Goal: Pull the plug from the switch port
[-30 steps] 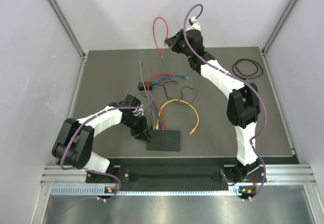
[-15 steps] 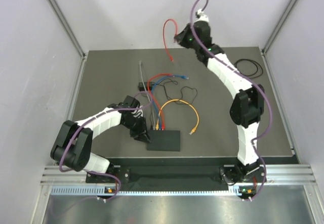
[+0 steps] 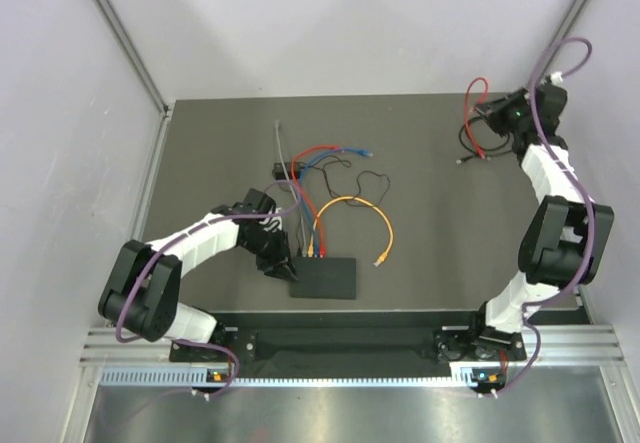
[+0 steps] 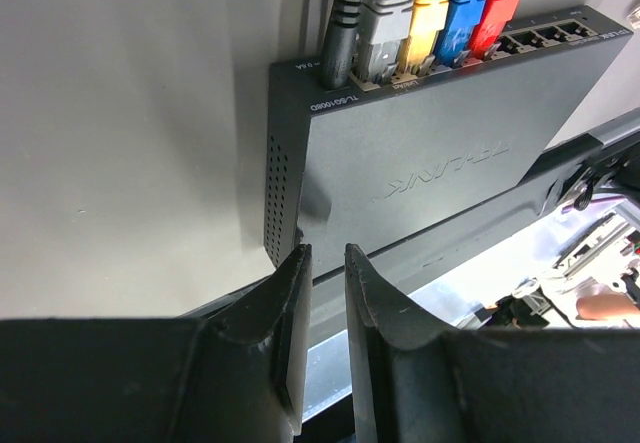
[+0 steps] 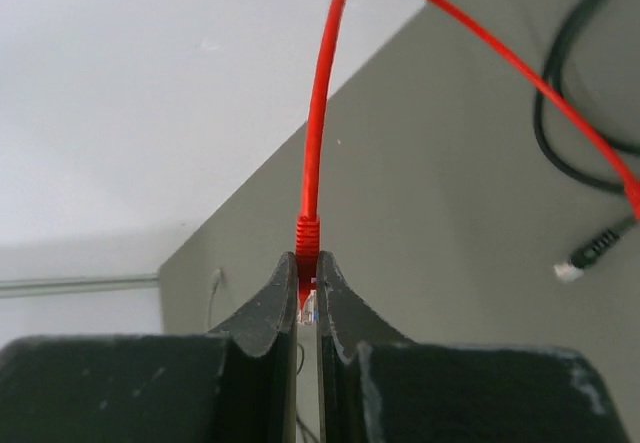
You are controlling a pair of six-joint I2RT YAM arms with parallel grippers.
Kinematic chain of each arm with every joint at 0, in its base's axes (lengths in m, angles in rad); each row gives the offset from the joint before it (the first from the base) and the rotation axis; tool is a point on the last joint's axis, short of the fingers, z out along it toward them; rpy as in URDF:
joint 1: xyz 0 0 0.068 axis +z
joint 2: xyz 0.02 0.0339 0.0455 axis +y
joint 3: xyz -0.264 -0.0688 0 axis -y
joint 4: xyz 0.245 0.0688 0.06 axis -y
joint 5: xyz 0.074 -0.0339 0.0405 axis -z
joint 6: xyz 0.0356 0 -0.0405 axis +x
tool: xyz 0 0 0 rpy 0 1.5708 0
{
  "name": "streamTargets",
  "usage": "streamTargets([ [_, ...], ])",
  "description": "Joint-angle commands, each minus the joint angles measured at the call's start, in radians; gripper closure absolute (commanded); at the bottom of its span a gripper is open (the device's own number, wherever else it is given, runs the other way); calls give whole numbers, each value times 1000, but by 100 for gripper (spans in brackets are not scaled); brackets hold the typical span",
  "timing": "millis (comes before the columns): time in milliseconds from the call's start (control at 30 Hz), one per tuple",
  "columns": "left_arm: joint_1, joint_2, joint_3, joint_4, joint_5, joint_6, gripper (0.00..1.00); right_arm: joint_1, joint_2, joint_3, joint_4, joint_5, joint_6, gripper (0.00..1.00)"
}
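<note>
The black switch (image 3: 326, 277) lies near the table's front edge. In the left wrist view the switch (image 4: 430, 153) has a black, a grey, a yellow, a blue and a red plug (image 4: 505, 3) in its sockets. My left gripper (image 3: 282, 263) sits at the switch's left end, jaws a narrow gap apart with nothing between them (image 4: 324, 263). My right gripper (image 3: 496, 114) is at the far back right, raised above the table. It is shut on the plug (image 5: 307, 281) of a loose red cable (image 5: 318, 123), which hangs in a loop (image 3: 476, 93).
A coiled black cable (image 3: 468, 135) lies under the right gripper; its plug end (image 5: 590, 255) shows in the right wrist view. A yellow cable loop (image 3: 357, 201) and a tangle of blue, red and black leads (image 3: 330, 155) lie behind the switch.
My right arm has swung from the back centre to the far back right, carrying the red cable with it. The left arm and the switch have not moved.
</note>
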Motion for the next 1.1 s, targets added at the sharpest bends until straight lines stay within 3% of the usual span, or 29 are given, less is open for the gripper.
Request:
streamTargets([
  [0, 3, 10, 14, 24, 21, 24, 75, -81, 34, -82, 248, -230, 148, 100],
  [267, 3, 5, 15, 16, 23, 24, 75, -159, 132, -110, 269, -234, 232, 100],
  [433, 3, 10, 29, 6, 18, 30, 75, -199, 143, -121, 166, -143, 219, 100],
  [567, 4, 7, 29, 1, 12, 34, 75, -233, 135, -62, -92, -56, 138, 95],
  [633, 3, 11, 26, 9, 17, 29, 75, -260, 134, -65, -127, -31, 112, 92],
  [733, 3, 19, 23, 16, 24, 24, 75, -271, 154, -15, -243, -11, 36, 78],
  [967, 3, 49, 37, 35, 41, 17, 75, -241, 143, 110, -568, 94, -150, 33],
  [1067, 3, 45, 41, 36, 37, 12, 75, -216, 76, 91, -662, 217, -222, 23],
])
